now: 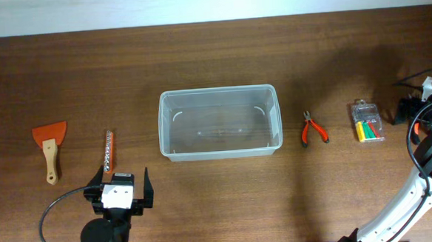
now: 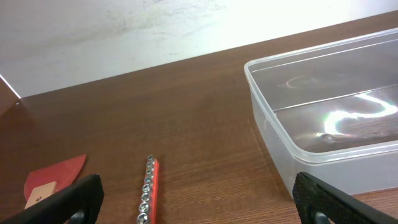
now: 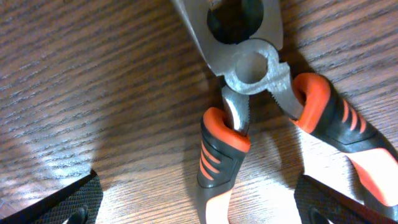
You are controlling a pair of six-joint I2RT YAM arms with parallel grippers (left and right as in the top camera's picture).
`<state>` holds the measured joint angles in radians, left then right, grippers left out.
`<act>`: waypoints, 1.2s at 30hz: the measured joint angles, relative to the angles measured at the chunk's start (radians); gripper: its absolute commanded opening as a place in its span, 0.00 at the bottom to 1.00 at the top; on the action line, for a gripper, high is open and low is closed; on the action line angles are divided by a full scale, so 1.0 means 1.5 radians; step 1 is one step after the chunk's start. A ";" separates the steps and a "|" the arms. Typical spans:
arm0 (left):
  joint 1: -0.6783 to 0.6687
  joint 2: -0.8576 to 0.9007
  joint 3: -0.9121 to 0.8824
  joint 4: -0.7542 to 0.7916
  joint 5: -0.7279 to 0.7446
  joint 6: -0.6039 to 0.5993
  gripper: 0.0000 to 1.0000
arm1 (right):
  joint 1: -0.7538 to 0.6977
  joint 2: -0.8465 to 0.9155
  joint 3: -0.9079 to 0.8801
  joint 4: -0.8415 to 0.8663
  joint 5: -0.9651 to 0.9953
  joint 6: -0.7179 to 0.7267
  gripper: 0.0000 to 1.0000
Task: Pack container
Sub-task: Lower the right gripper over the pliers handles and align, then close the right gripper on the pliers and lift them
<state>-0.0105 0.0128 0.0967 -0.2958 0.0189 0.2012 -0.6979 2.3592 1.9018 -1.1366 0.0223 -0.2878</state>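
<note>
At the middle of the brown table [image 1: 212, 54] sits the container [image 1: 220, 132], a clear tub with its mouth up and nothing in it, probably put there so either arm can reach it. Left of the container lie a red socket rail [image 1: 108, 155] and, farther out, an orange scraper [image 1: 51, 148]. Right of it lie orange-handled pliers [image 1: 313, 128], and beyond them a small clear case [image 1: 367, 122]. All four rest flat on the wood, well apart from one another and from the tub's walls, so fingers have room to come down on either side of each.

The left gripper [image 1: 124, 174] hovers off the container's near left corner, by the rail's near end, jaws spread wide and holding nothing. The right gripper [image 3: 205, 199] is likewise fully spread and empty. Its wrist view shows a second pair of pliers lying between the fingertips (a likely first pick, judging by that line-up). From overhead, the arm appears far to the container's right, past the clear case and well away from the first pair. Packing has not begun.
</note>
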 measured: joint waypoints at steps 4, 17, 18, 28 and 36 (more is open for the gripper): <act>0.000 0.000 0.000 0.000 0.000 0.000 0.99 | 0.000 0.000 0.000 0.008 -0.002 -0.002 0.79; 0.000 0.000 0.000 0.000 0.000 0.000 0.99 | 0.000 0.000 0.000 0.011 -0.003 0.008 0.53; 0.000 0.000 0.000 0.000 0.000 0.000 0.99 | 0.000 0.000 0.000 0.011 -0.002 0.008 0.51; 0.000 0.000 0.000 0.000 0.000 0.000 0.99 | 0.000 0.000 0.000 0.014 -0.002 0.011 0.39; 0.000 0.000 0.000 0.000 0.000 0.000 0.99 | 0.000 0.000 0.000 0.016 -0.002 0.012 0.32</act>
<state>-0.0105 0.0128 0.0967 -0.2962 0.0189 0.2012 -0.6979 2.3596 1.9018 -1.1126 0.0193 -0.2703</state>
